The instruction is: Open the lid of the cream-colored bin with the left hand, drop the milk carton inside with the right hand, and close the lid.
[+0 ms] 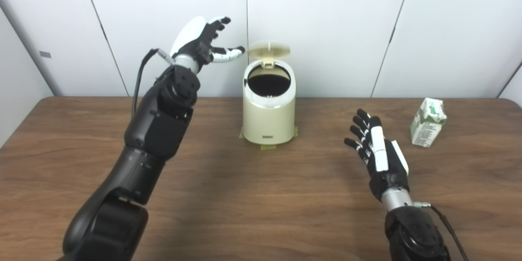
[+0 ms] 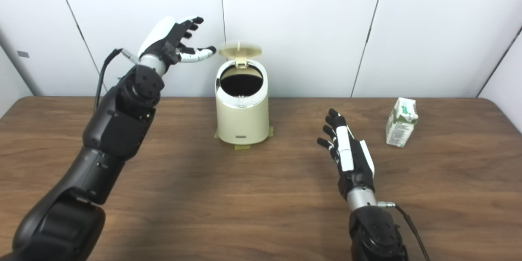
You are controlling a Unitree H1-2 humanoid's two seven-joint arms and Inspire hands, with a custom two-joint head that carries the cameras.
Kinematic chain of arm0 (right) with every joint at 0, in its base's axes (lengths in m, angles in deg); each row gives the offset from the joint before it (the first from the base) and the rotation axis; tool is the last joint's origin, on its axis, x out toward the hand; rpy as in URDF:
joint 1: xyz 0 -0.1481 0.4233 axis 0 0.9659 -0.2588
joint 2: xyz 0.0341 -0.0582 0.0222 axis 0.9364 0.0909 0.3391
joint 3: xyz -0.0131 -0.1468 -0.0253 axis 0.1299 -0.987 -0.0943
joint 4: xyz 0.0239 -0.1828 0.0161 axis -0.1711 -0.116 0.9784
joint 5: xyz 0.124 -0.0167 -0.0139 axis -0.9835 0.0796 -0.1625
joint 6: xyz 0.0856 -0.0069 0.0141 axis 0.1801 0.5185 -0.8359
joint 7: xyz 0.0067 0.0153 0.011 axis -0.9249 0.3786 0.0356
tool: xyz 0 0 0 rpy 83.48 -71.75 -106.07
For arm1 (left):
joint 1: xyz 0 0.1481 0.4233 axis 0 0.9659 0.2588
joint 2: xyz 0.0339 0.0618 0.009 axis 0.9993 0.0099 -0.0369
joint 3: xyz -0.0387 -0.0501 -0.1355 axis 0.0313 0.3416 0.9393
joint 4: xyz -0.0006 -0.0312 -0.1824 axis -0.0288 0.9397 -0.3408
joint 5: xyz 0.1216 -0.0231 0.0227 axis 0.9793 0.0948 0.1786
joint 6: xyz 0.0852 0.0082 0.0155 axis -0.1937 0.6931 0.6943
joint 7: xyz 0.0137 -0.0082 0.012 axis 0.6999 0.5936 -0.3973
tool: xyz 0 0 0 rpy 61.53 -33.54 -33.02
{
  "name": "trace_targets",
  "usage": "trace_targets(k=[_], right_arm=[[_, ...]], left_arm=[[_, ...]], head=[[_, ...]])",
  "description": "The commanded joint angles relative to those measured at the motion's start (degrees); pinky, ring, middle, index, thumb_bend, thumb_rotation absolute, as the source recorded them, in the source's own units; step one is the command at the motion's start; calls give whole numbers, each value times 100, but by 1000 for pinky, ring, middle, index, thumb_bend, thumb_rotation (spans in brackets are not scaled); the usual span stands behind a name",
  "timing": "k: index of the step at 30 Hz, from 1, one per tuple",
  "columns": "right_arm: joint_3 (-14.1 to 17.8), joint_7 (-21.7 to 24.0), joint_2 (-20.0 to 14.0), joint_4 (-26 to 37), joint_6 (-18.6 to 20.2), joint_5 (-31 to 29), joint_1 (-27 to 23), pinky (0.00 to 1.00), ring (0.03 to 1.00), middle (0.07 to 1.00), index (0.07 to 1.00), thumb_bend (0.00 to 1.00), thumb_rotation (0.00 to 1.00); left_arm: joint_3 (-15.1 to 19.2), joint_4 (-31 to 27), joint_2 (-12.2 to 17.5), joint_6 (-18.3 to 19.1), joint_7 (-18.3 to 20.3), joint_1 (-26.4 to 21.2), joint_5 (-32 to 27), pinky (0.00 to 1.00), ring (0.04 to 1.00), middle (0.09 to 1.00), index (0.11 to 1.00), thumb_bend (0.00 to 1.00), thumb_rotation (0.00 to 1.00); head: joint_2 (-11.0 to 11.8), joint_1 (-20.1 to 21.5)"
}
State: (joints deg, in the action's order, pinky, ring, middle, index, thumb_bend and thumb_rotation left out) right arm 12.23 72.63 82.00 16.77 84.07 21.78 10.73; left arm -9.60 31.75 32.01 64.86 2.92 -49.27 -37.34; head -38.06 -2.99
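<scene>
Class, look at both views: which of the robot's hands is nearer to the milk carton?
The right hand, open above the table left of the milk carton. The left hand is raised far across, left of the open bin.

Two head cameras, side by side, look forward and down across the tabletop (image 1: 261,195) toward the wall (image 1: 326,28). Both share nearly the whole scene.

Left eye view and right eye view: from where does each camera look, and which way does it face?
Left eye view: on the head, left side, facing forward and down at the table; both arms enter from below.
Right eye view: beside it, same direction; the scene sits further left.
Shared: the cream bin with its lid up, the milk carton, the raised left hand, the open right hand.
</scene>
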Motion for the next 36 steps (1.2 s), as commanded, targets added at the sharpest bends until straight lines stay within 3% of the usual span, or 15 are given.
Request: trace_targets(k=[1, 4, 5, 7, 10, 13, 15, 18, 22, 25, 31, 34, 36], right_arm=[[-8, 26, -10, 203, -250, 25, -171, 822, 926, 933, 922, 677, 1000], [-9, 36, -16, 219, -240, 15, -165, 824, 928, 937, 924, 676, 1000], [-3, 32, -14, 223, -231, 8, -168, 824, 928, 938, 923, 672, 1000], [8, 30, -13, 228, -216, -4, -174, 820, 926, 936, 922, 673, 1000], [13, 36, -21, 220, -206, -8, -183, 817, 927, 937, 924, 670, 1000], [11, 40, -29, 214, -195, -5, -187, 828, 931, 944, 930, 669, 1000], [11, 39, -34, 209, -211, 2, -188, 840, 937, 949, 931, 666, 1000], [27, 58, -78, 207, -233, -2, -192, 847, 940, 953, 936, 668, 1000], [50, 132, -153, 236, -174, -71, -195, 868, 946, 964, 949, 640, 997], [71, 123, -168, 308, -67, -103, -183, 870, 946, 968, 952, 624, 955], [96, 124, -209, 365, -9, -131, -183, 874, 948, 972, 956, 597, 869], [98, 131, -276, 427, -4, -91, -182, 885, 950, 974, 950, 613, 801], [80, 124, -359, 429, -49, 15, -193, 860, 930, 960, 943, 568, 685]], left_arm=[[106, -340, -75, -82, -169, -126, -144, 735, 856, 915, 932, 379, 523], [278, -617, -151, -104, -177, 140, -365, 809, 906, 944, 938, 360, 614], [351, -710, -184, -94, -198, 237, -447, 854, 925, 948, 940, 347, 706], [468, -890, -233, -59, -220, 435, -556, 880, 936, 947, 937, 341, 776], [538, -1137, -237, -18, -205, 767, -637, 903, 945, 943, 933, 349, 793], [599, -1359, -272, -50, -230, 1118, -729, 894, 942, 942, 927, 351, 730], [603, -1507, -295, -89, -272, 1305, -776, 897, 941, 938, 932, 350, 774], [808, -1844, -570, -232, -435, 1732, -1139, 868, 916, 922, 937, 351, 852], [924, -2343, -1079, -390, -697, 2461, -1440, 909, 934, 946, 969, 410, 940], [823, -2657, -1233, -485, -783, 2914, -1426, 981, 973, 963, 995, 453, 994], [1008, -3083, -1470, -619, -826, 3572, -1865, 1000, 989, 981, 1000, 463, 1000], [1093, -3117, -1422, -803, -803, 3763, -2038, 971, 973, 967, 994, 438, 1000], [1138, -3088, -1380, -871, -789, 3801, -2147, 966, 966, 963, 983, 428, 1000]], head=[[-2, -8], [-10, 8], [-10, 8], [-24, 6], [-14, 22], [-11, 59], [-11, 59], [-24, 90], [-35, 100], [-45, 191], [-30, 303], [-56, 473], [-87, 571]])
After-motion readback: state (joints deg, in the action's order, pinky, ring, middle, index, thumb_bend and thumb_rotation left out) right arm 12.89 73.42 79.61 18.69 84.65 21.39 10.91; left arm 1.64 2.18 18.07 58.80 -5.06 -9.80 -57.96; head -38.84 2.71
